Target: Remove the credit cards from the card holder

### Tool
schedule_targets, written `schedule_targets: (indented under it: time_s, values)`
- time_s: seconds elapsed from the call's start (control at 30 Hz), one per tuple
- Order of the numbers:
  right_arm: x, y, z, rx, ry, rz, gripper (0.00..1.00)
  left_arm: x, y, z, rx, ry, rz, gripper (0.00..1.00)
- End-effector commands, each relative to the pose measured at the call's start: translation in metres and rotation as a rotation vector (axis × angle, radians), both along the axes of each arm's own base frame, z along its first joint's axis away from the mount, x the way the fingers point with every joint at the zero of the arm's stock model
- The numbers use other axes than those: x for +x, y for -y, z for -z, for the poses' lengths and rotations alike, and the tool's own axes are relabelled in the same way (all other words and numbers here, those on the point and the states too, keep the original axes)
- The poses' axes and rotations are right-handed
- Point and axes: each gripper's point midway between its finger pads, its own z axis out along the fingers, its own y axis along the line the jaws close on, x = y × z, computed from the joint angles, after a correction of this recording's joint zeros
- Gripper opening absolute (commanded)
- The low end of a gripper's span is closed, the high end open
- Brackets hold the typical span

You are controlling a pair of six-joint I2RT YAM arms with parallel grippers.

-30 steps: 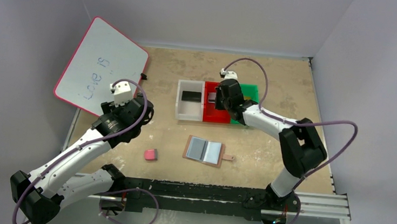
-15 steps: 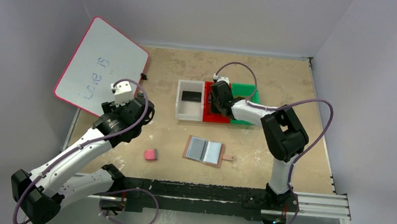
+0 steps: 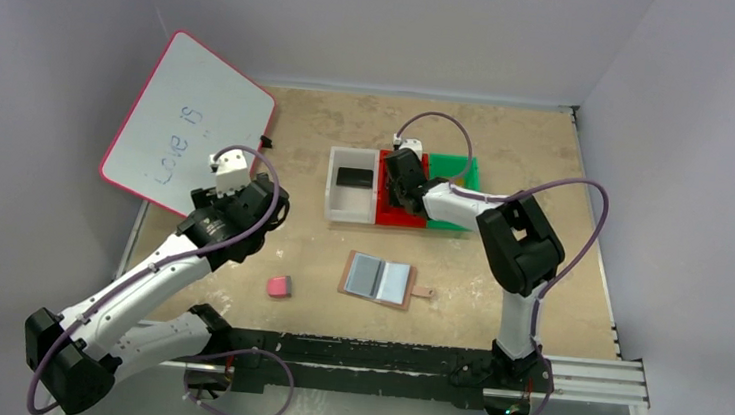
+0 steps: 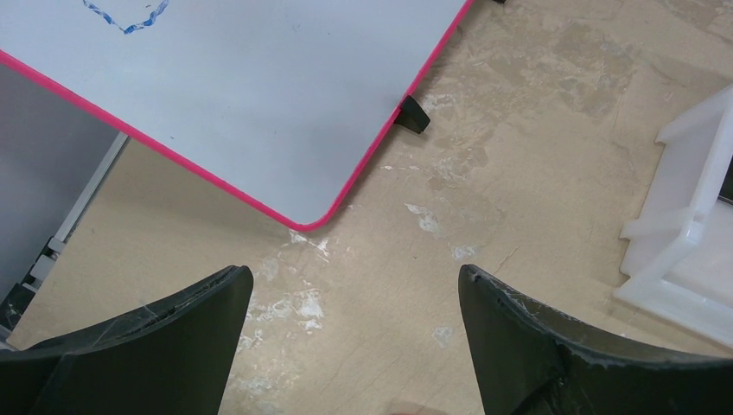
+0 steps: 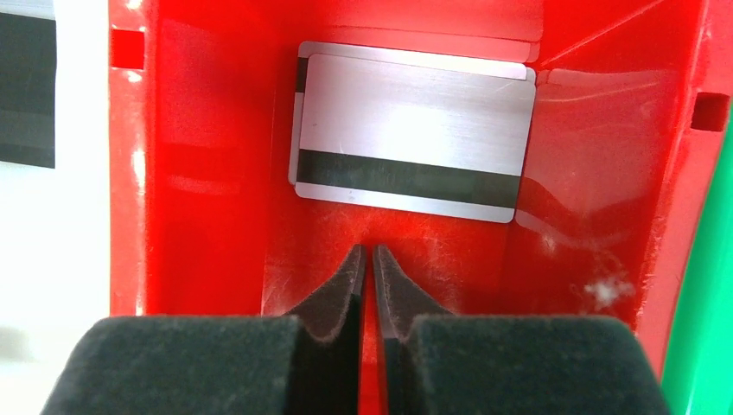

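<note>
The tan card holder point(image 3: 377, 280) lies open on the table with its pale sleeves up, and neither gripper is near it. A silver-grey credit card point(image 5: 411, 143) with a dark stripe lies inside the red bin point(image 5: 207, 216). My right gripper point(image 5: 369, 249) is low in that bin just short of the card, shut to a hairline slit with nothing between its fingers; from above my right gripper point(image 3: 396, 182) covers the bin's far part. A black credit card point(image 3: 353, 178) lies in the white bin point(image 3: 338, 208). My left gripper point(image 4: 354, 277) hangs open over bare table.
A green bin point(image 3: 457, 165) adjoins the red bin point(image 3: 401, 217) on the right. A pink-edged whiteboard point(image 3: 190, 122) leans at the back left, its corner point(image 4: 311, 207) just ahead of my left fingers. A pink eraser point(image 3: 278, 286) lies left of the holder.
The right arm has folded in and carried its gripper down into the red bin. Its jaws have parted a hair. The left arm has barely moved.
</note>
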Motion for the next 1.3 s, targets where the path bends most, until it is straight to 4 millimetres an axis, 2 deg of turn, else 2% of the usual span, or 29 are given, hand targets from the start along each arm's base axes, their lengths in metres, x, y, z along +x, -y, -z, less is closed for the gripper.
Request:
schedule_targets:
  time_s: [0.0,0.2,0.73,0.9,1.13,1.27]
  values:
    - [0.007,0.006,0.003,-0.038,0.019,0.025,0.11,0.003,0.000,-0.007,0.003,0.012,-0.003,0.89]
    - [0.010,0.009,-0.004,-0.052,0.046,0.029,0.17,0.003,0.000,-0.006,0.008,0.005,-0.002,0.89]
    - [0.026,0.001,-0.015,-0.032,0.114,0.024,0.16,0.003,0.000,-0.004,0.016,-0.005,-0.002,0.89]
    - [0.037,0.010,-0.023,-0.101,0.154,0.054,0.16,0.003,0.000,-0.003,0.017,-0.007,-0.003,0.89]
    - [0.034,0.011,-0.017,-0.111,0.142,0.037,0.17,0.004,0.001,-0.002,0.020,-0.015,0.000,0.89]
    - [0.033,0.011,-0.028,-0.096,0.158,0.037,0.18,0.004,0.001,-0.001,0.020,-0.017,0.001,0.89]
